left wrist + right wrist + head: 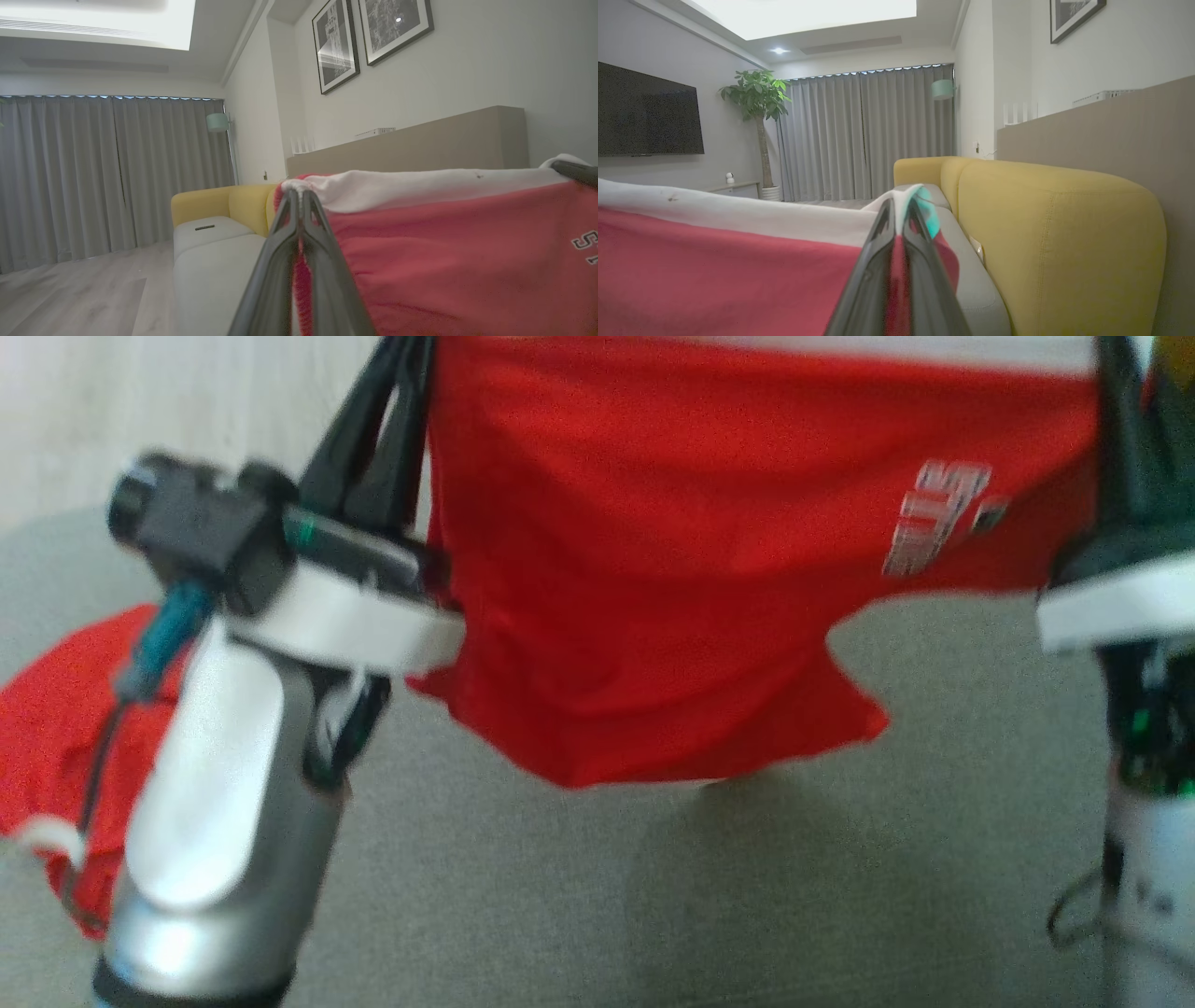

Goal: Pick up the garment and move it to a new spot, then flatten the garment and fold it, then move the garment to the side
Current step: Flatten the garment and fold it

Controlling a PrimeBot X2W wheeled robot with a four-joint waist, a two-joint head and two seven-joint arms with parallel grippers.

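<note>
The left tool (299,196) and right tool (901,205) each pinch shut on a top corner of the red garment (653,569), holding it up over the grey sofa (653,896) for the move, so next it likely needs laying down flat.

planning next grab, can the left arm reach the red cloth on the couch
Probably not yet: the left gripper is shut on the held garment, as is the right gripper; the red cloth lies below.

left gripper (299,196) and right gripper (901,203) both point roughly sideways, pinched closed.
</note>
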